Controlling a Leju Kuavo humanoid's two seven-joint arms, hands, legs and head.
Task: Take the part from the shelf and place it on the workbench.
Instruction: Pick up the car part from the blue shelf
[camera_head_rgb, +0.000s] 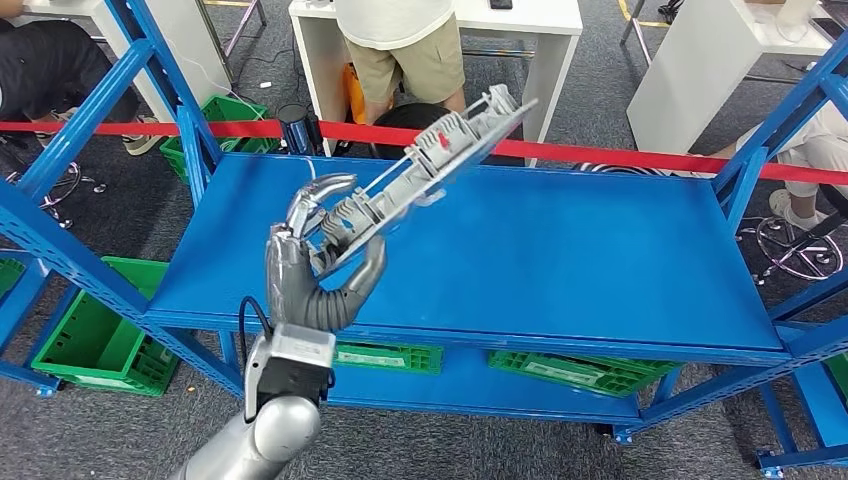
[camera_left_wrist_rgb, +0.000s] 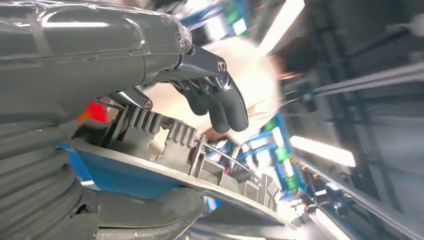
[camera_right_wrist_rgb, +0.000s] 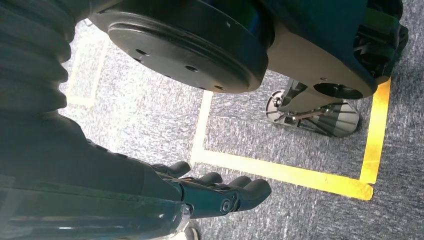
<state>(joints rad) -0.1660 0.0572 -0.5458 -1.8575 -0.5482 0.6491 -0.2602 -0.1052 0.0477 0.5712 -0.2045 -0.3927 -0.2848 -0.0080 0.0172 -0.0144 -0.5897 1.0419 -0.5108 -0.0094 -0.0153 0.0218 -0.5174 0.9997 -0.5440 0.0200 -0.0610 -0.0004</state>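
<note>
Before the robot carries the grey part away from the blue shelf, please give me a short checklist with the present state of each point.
1. Left robot hand holds the grey part: ok.
2. Part is lifted off the blue shelf: ok.
3. Grip is centred on the part: not ok, it holds one end.
4. Right robot hand holds nothing, hangs above the floor: ok.
5. Person stands behind the red tape: ok.
6. Workbench free for placing: cannot tell.

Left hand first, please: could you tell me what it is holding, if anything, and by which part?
The left hand holds the long grey part by its near, lower end, above the blue shelf. The right hand holds nothing.
</note>
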